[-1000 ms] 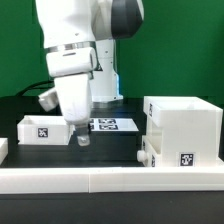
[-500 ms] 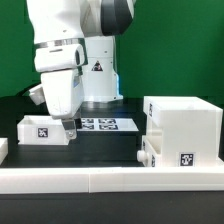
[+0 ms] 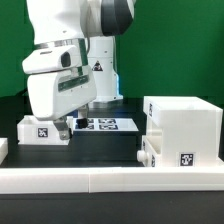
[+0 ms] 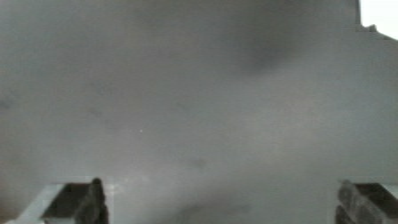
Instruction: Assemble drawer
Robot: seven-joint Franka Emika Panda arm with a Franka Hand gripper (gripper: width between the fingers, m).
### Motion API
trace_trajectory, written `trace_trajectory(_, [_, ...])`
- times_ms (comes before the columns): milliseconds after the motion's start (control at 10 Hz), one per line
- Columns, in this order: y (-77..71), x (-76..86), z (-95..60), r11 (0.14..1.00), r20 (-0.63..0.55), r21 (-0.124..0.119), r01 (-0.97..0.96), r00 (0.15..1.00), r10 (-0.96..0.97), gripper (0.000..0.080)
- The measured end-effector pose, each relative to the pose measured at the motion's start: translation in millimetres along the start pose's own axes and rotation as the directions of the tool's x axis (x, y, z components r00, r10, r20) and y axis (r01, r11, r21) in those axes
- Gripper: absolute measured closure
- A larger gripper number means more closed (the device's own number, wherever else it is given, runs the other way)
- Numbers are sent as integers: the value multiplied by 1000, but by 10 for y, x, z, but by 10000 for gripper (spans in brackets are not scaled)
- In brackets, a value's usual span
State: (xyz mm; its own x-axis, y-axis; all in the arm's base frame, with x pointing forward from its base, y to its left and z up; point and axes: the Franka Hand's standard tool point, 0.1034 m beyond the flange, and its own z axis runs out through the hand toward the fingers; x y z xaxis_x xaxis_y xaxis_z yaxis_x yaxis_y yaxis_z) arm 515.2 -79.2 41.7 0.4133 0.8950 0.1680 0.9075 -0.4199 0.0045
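Observation:
The large white hollow housing (image 3: 184, 128) of the drawer stands at the exterior view's right, a marker on its front. One small white tray (image 3: 147, 156) sits against its lower left side. The other small tray (image 3: 40, 130), with a marker on its front, lies at the exterior view's left. My gripper (image 3: 63, 127) hangs tilted at that tray's right end; whether it touches the tray cannot be told. In the wrist view my gripper (image 4: 222, 205) shows two fingertips (image 4: 75, 204) far apart, with only a blurred grey surface between them.
The marker board (image 3: 108, 124) lies flat on the black table behind the gripper. A long low white border wall (image 3: 110, 181) runs along the front. The robot's base (image 3: 100, 80) stands at the back before a green backdrop.
The gripper has moved toward the exterior view's left, from beside the left tray to its right end, and the hand has tilted. The drawer parts have not moved.

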Motion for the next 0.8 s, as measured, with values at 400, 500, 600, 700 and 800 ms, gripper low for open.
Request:
trace_trajectory(400, [-119,-235,-76,934,-5,-37,-356,934,356,150])
trace_trajectory(500, [-167,-313,-111,881,-10,-44,-471,882,471,150])
trace_trajectory(600, [-193,-341,-149,842,-19,-61,-536,844,536,150])
trace_trajectory(700, [-197,-323,-130,833,-19,-56,-550,835,550,150])
trace_trajectory(800, [-196,-315,-122,788,-25,-52,-614,790,613,150])
